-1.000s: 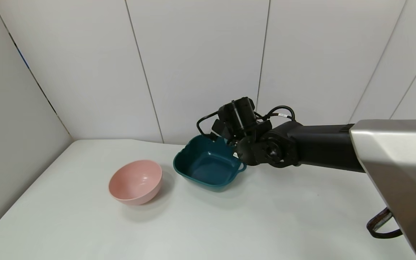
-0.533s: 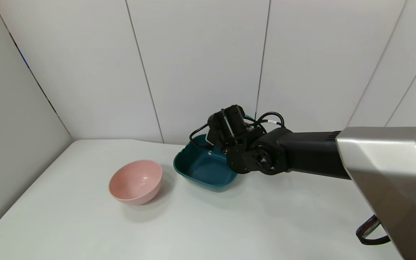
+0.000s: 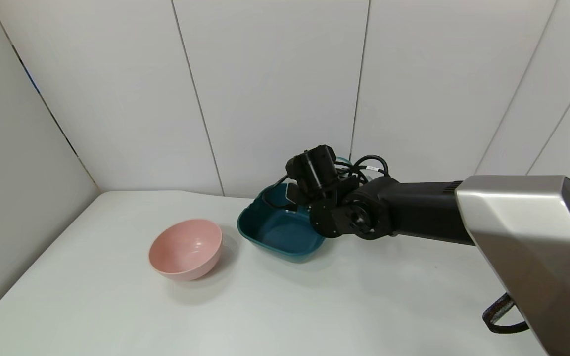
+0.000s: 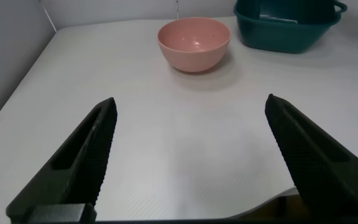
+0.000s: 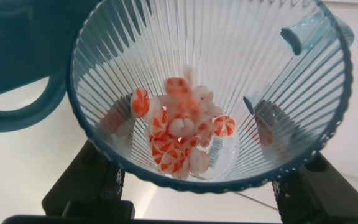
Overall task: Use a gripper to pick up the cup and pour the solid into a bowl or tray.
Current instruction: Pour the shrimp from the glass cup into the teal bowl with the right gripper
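Cup held over the far side of the teal dish

Right claw (image 3: 309, 190) sits at the end of the black arm reaching in from the right, hanging over the far right part of the dark teal dish (image 3: 275, 232). From the head view the fingers are hidden behind the wrist and its cables. The right wrist view settles it: the claw (image 5: 197, 199) is closed around the cup (image 5: 210, 93), its black fingers (image 5: 86, 186) pressing either side of the ribbed pale-blue wall. The cup's mouth faces that camera, and the solid (image 5: 182, 134) — white and orange-red round pieces — lies heaped inside it, touching the wall. The cup's side handle (image 5: 297, 50) shows at one edge, and a curve of the teal dish (image 5: 17, 62) lies just beyond the rim.

The pink bowl (image 3: 186, 249) stands on the white surface (image 3: 314, 306) just to the left of the teal dish, not touching it.

The left claw (image 4: 191, 162) is held level, well above the near edge of the surface, well apart from both dishes — fingers spread wide, holding nothing.
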